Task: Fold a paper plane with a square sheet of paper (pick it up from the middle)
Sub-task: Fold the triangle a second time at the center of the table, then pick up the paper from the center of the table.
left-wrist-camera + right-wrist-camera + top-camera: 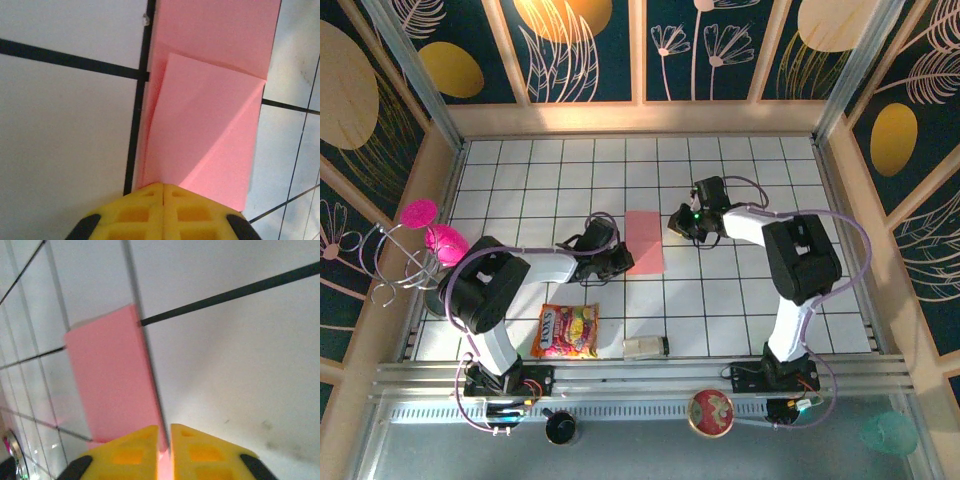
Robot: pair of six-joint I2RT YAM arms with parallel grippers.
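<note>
Treat thin salmon-pink folded paper sheet (pixel 645 241), frame centre, as light, limp, crease-prone; pinch an edge. Note right claw (pixel 164 432) slightly open, not holding it, left claw (pixel 164 189) clenched, hold unclear.

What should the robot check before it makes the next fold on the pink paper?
1. Pink paper lying on the table: ok.
2. Corner flap folded over: ok, one slanted flap shows in the left wrist view.
3. Right gripper holding the paper: not ok, its fingers are slightly open.
4. Left gripper holding the paper: cannot tell; its fingers are closed right at the paper's edge.
5. Snack packet out of the way: ok, it lies near the left arm's base, apart from the paper.
6. Plane shape done: not ok, it is a rectangle.
</note>
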